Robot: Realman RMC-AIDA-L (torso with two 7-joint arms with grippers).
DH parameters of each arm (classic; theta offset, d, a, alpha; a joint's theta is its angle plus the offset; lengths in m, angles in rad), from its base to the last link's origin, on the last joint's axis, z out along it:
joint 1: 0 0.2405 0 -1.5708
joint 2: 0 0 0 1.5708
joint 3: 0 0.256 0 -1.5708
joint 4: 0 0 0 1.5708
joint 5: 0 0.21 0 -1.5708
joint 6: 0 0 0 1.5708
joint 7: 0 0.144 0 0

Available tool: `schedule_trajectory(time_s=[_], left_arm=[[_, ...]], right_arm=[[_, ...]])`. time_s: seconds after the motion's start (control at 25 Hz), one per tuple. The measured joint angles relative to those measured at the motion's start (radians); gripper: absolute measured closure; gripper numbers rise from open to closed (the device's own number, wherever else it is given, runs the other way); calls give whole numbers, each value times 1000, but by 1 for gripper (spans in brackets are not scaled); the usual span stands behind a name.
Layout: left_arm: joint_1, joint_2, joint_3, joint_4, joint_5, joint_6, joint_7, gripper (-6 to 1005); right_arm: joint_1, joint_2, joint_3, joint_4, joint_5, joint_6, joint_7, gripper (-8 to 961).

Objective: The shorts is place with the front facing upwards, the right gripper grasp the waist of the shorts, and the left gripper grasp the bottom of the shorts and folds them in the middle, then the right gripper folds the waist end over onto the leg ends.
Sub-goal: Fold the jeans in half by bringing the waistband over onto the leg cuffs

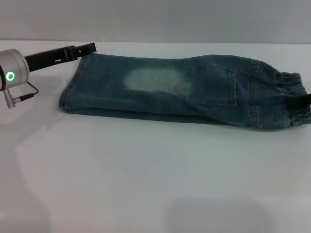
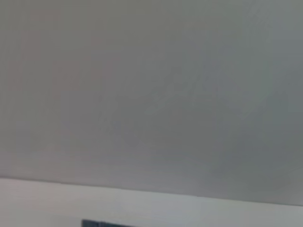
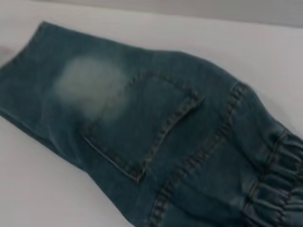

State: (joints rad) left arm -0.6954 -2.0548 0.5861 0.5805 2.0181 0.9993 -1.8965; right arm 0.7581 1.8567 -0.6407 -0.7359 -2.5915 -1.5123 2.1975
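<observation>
The near part of the white table (image 1: 146, 184) is bare, and beyond it the shorts (image 1: 194, 92) lie flat across the middle of the view, already folded lengthwise so that one leg rests on the other with a back pocket (image 1: 209, 87) and a pale faded patch (image 1: 150, 80) facing up. The leg ends (image 1: 73, 85) point toward the robot's left, and the gathered waist (image 1: 294, 99) lies at the robot's right edge of the head view. At that edge the right gripper (image 1: 306, 101) shows only as a dark sliver against the waistband, touching or overlapping it; whether it is clamped on the cloth cannot be told, and its wrist camera shows only the pocket, the side seam and the ruched band close up. Farther back on the left, the left gripper (image 1: 89, 47) reaches in from its silver wrist with the green ring light (image 1: 10, 76), its black fingers open and holding nothing, with the tip just beside the far corner of the leg hem. Its own wrist camera shows mainly a grey wall (image 2: 151, 94) above the table.
</observation>
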Motion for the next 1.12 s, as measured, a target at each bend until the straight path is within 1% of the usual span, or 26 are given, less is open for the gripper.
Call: schedule_trajectory(time_s=[0.24, 0.44, 0.88, 1.12], left_arm=[[3, 0, -3, -19, -10, -6, 1, 302], [4, -2, 3, -26, -36, 1, 13, 302], [14, -3, 3, -38, -56, 8, 14, 301], [18, -2, 3, -39, -63, 14, 14, 301]], right_arm=[[-8, 8, -24, 1, -43, 26, 1, 508], [-11, 14, -24, -3, -69, 45, 4, 515], [-19, 16, -25, -3, -115, 57, 5, 529], [-31, 37, -25, 0, -118, 100, 4, 537]])
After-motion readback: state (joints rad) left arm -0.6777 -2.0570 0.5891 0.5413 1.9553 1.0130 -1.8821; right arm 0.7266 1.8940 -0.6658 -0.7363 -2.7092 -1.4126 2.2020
